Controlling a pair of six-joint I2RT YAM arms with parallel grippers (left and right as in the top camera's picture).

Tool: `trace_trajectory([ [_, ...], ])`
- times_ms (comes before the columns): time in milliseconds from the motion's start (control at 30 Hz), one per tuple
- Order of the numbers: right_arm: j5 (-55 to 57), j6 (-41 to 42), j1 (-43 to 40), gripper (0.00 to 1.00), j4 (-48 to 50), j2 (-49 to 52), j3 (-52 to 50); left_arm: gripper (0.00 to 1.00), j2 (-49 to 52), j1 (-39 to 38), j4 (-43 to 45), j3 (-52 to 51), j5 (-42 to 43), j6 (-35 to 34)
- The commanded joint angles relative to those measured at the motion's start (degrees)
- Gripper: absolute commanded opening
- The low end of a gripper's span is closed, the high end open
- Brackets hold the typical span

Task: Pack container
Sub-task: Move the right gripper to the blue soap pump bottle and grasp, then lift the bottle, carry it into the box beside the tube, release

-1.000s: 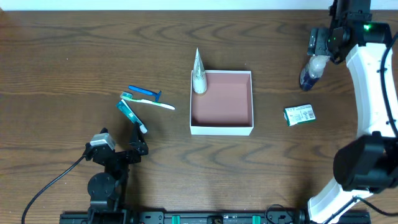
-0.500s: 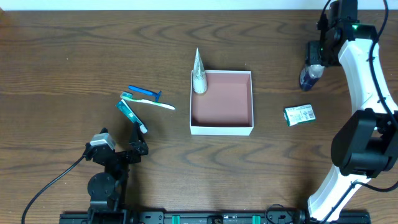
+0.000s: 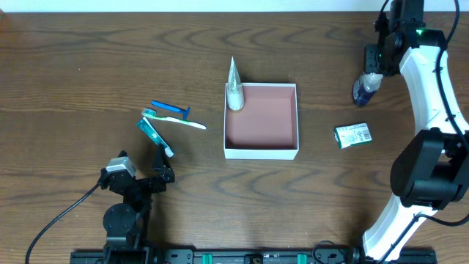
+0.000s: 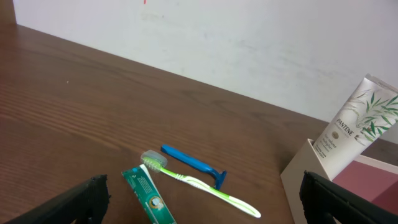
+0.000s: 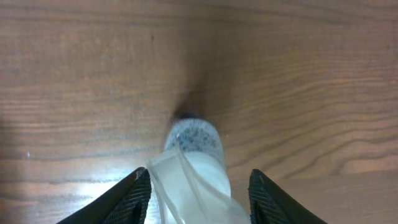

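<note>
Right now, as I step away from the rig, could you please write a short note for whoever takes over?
Left gripper: open, empty, raised at the front left.
Right gripper: fingers straddle the bottle at the far right; a gap shows on one side, so no firm grip yet.
Container: centre of the table. Only the Pantene tube is in it, leaning in the far-left corner.
Left to pack: the bottle, the small carton right of the container, and the razor, toothbrush and toothpaste tube on its left.
</note>
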Motion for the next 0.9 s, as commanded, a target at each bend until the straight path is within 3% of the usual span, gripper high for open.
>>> trace_trajectory([
  [0,-0.4,-0.5,-0.4,0.49,0.3,0.1,-0.1,0.98,-0.3,0.3,-2.1,-1.3,-0.6,0.5],
  [133,-0.4,-0.7,-0.4,0.38,0.3,0.8,-0.1,0.98,-0.3,0.3,-2.1,-1.3,-0.7,0.5],
  [300,-0.6,-0.7,-0.4,0.37,0.3,2.9,-0.1,0.98,-0.3,0.3,-2.1,-1.3,-0.7,0.5],
  [467,-0.6,-0.7,-0.4,0.27,0.2,3.4,-0.1,0.98,-0.3,0.3,-2.1,-1.3,-0.6,0.5],
  [867,-4.7,-0.4,-0.3,0.25,-0.5,-0.6,0.7,0.98,-0.3,0.3,-2.1,-1.3,-0.6,0.5],
])
